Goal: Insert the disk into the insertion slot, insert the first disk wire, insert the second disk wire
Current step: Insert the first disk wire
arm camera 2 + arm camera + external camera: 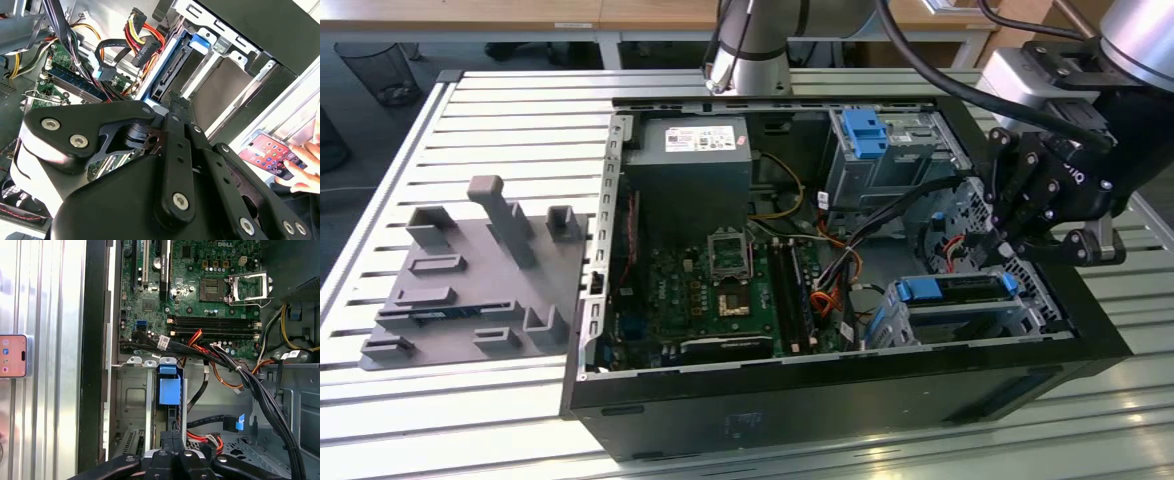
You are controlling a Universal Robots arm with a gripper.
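Disk [169, 390]: likely stiff, fairly heavy, shock-sensitive; best held by its blue frame edges.
Slot [131, 399]: holds the disk.
Gripper [173, 434]: clenched, holding nothing.

Slatted metal table [507, 110], bright glare on its near slats, pale wooden desks [480, 12] along the back, black mesh bin [383, 68] on the dark grey floor [467, 55] beside the table's far corner
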